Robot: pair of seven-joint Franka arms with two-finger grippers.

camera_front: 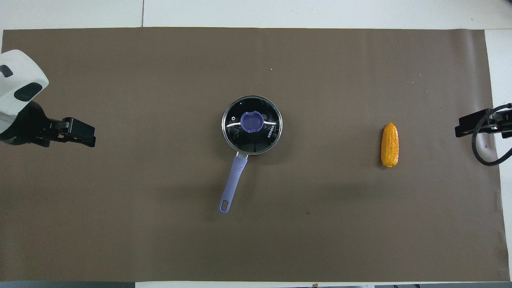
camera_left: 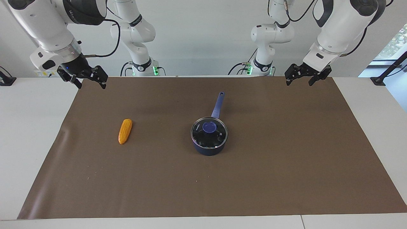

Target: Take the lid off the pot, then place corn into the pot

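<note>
One round glass lid with a blue-purple knob (camera_left: 209, 128) sits on one dark navy pot (camera_left: 209, 148) mid-mat. One orange-yellow corn cob (camera_left: 125, 131) lies well apart, toward the right arm's end. Two grippers hang raised over the mat's ends – left gripper (camera_left: 302, 78), right gripper (camera_left: 90, 81) – both spread, holding nothing.

Pot (camera_left: 209, 147) sits mid-frame on the tabletop (camera_left: 286, 178), lid (camera_left: 209, 132) on it, handle pointing toward the robots. Corn (camera_left: 125, 131) lies well apart, toward the right arm's end, centre-left of the facing view.
</note>
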